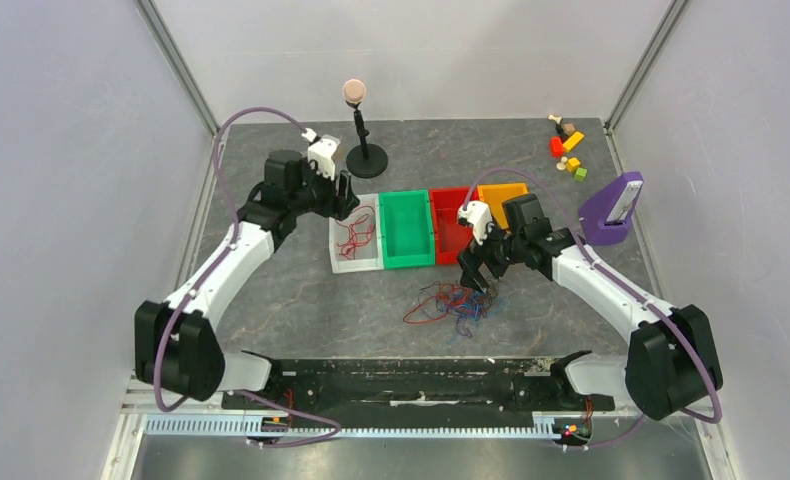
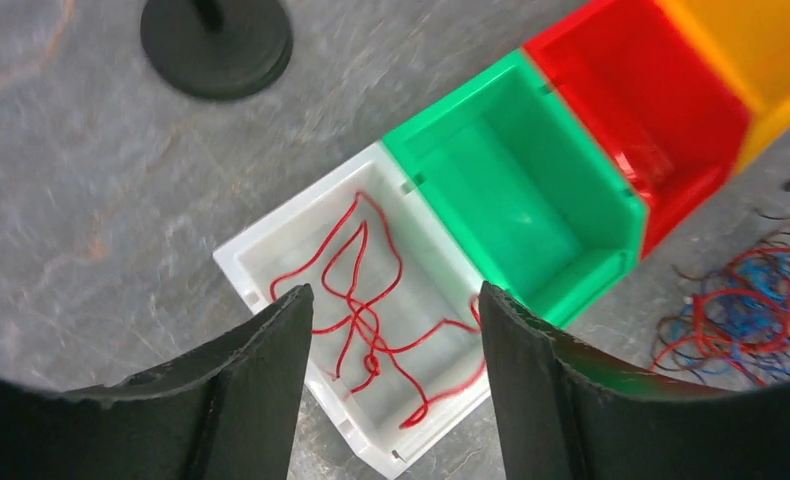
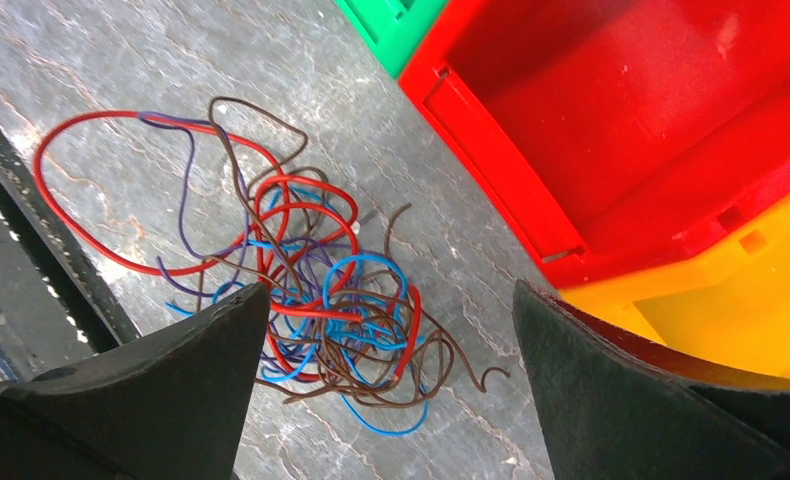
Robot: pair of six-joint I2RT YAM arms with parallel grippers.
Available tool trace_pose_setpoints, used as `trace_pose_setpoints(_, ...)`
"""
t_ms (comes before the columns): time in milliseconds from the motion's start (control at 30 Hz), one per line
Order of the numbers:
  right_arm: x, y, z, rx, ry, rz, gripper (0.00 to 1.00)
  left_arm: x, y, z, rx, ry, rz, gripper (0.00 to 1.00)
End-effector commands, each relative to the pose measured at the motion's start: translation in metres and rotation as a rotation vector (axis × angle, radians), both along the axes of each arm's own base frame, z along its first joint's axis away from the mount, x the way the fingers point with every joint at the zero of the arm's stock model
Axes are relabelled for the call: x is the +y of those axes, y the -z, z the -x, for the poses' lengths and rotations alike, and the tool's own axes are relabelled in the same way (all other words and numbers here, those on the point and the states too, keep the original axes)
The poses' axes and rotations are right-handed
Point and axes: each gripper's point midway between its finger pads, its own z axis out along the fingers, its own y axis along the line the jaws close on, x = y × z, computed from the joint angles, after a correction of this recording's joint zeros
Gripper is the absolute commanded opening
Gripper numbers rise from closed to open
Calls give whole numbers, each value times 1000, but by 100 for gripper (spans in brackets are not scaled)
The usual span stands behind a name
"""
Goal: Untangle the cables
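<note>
Left tool (image 1: pixel 344 195) (image 2: pixel 396 300): fingers spread, nothing between them. It hangs over the white bin (image 1: pixel 336 262) (image 2: pixel 291 200), tips pointing down into it.

White bin: leftmost of four bins set side by side in a row on the bench (image 1: pixel 301 300). A few loose red cables (image 1: pixel 354 237) (image 2: pixel 363 330) lie in it, looped over one another on the floor of the bin.

Behind it, a black stand (image 1: pixel 366 158).

Green bin (image 1: pixel 408 262) (image 2: pixel 611 215), then red bin (image 1: pixel 449 240) (image 3: pixel 491 130): I see no cable in either.

Tangle (image 1: pixel 453 300) (image 3: pixel 321 290): red, blue, purple and brown cables in one loose knot on the bench, just in front of the red bin. One long red loop trails out to its left.

Right tool (image 1: pixel 476 275) (image 3: pixel 391 288): fingers spread wide, grasping nothing, above the right side of the tangle. Whether the tips touch it I cannot tell.

Orange bin (image 1: pixel 501 192) (image 3: pixel 731 290): last in the row, partly behind my right arm.

Far right: a purple holder (image 1: pixel 611 215), and small coloured blocks (image 1: pixel 568 145) in the back corner.
</note>
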Motion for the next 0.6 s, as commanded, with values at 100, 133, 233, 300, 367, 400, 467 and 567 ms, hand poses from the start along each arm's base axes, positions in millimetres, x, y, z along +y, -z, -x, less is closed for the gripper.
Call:
trace_pose_setpoints(100, -12, 4, -5, -17, 8, 70, 92, -23, -59, 45, -102, 273, 37, 70)
trace_pose_setpoints(133, -12, 6, -4, -9, 6, 73, 91, -32, -58, 59, -85, 360, 64, 68)
trace_pose_setpoints(233, -15, 16, -1, 28, 12, 95, 86, -60, -53, 96, -39, 546, 145, 63)
trace_pose_setpoints(300, -17, 22, 1, 47, 16, 107, 83, -83, -42, 121, -27, 651, 150, 61)
trace_pose_setpoints(367, -17, 26, 4, 63, 15, 108, 79, -101, -27, 140, -6, 712, 148, 56)
trace_pose_setpoints(400, -16, 28, 5, 71, 16, 105, 78, -108, -16, 149, 17, 738, 146, 54)
trace_pose_setpoints(467, -15, 30, 8, 92, 17, 97, 76, -122, 3, 170, 41, 820, 118, 53)
trace_pose_setpoints(567, -14, 37, 14, 123, 20, 87, 74, -134, 28, 199, 45, 950, 53, 53)
